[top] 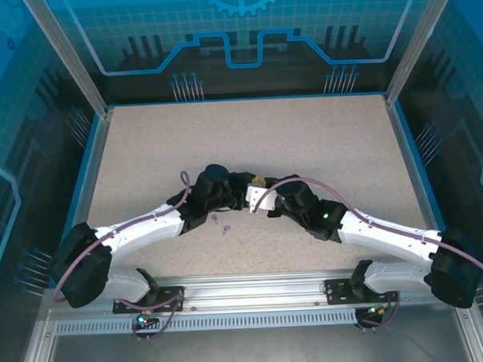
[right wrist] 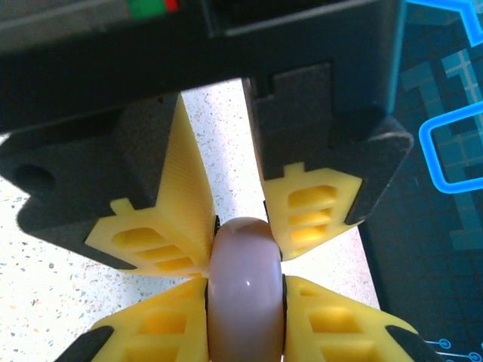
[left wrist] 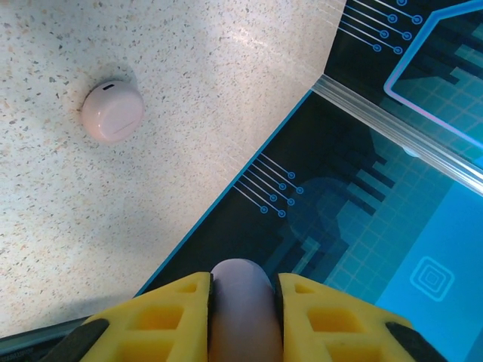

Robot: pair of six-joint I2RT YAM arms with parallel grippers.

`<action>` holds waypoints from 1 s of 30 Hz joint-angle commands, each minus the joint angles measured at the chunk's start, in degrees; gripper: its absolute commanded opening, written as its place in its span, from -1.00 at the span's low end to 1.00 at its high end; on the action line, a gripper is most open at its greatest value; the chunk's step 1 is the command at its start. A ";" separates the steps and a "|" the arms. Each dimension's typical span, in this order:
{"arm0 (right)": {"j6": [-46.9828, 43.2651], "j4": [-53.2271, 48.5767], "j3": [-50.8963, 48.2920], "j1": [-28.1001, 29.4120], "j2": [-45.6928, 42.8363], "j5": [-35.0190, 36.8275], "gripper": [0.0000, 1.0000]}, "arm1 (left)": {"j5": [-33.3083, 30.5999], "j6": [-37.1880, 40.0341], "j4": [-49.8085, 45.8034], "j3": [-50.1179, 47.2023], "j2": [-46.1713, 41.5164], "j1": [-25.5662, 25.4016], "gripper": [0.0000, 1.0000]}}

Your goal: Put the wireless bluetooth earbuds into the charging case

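Both grippers meet above the middle of the table and clamp the same lilac round charging case [right wrist: 245, 302] from opposite sides. My left gripper [left wrist: 243, 283] is shut on the case [left wrist: 241, 317], whose rounded edge sticks out between the yellow fingers [left wrist: 181, 302]. My right gripper [right wrist: 245, 283] is shut on it too, and the left gripper's fingers [right wrist: 189, 219] pinch its far end. Two tiny lilac earbuds [top: 214, 220] [top: 226, 232] lie on the speckled table just in front of the left gripper [top: 240, 195]. The right gripper [top: 262, 200] faces it closely.
A pale pink round case [left wrist: 112, 111] lies shut on the table, seen in the left wrist view. The table's blue edge [left wrist: 249, 166] runs along the dark patterned enclosure wall. Both arms stretch inward from the near corners.
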 commanded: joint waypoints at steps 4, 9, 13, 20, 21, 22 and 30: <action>3.17 -2.45 2.67 -1.44 -1.06 -5.08 -0.35 | 0.21 3.43 3.99 -0.83 -0.71 -0.88 -0.58; 5.57 -5.58 2.45 -2.83 -1.35 -8.14 -0.11 | -1.76 8.54 2.04 -1.36 -2.03 -0.53 -0.58; 6.98 -7.16 2.19 -3.78 -1.37 -10.42 0.07 | -1.98 11.74 2.82 -2.34 -2.30 0.18 -0.58; 9.88 -9.67 2.25 -6.69 -1.49 -17.03 0.40 | -0.33 21.03 7.74 -4.79 -2.27 1.61 -0.58; 10.15 -10.26 2.34 -7.18 -1.38 -18.60 0.46 | 0.22 23.09 8.99 -5.28 -2.30 1.70 -0.58; 10.50 -10.56 2.45 -7.73 -1.21 -19.93 0.49 | 0.79 24.89 10.55 -5.73 -2.34 1.77 -0.58; 13.22 -12.27 3.59 -12.52 0.03 -31.53 0.72 | 5.43 34.70 22.83 -9.62 -2.21 2.09 -0.64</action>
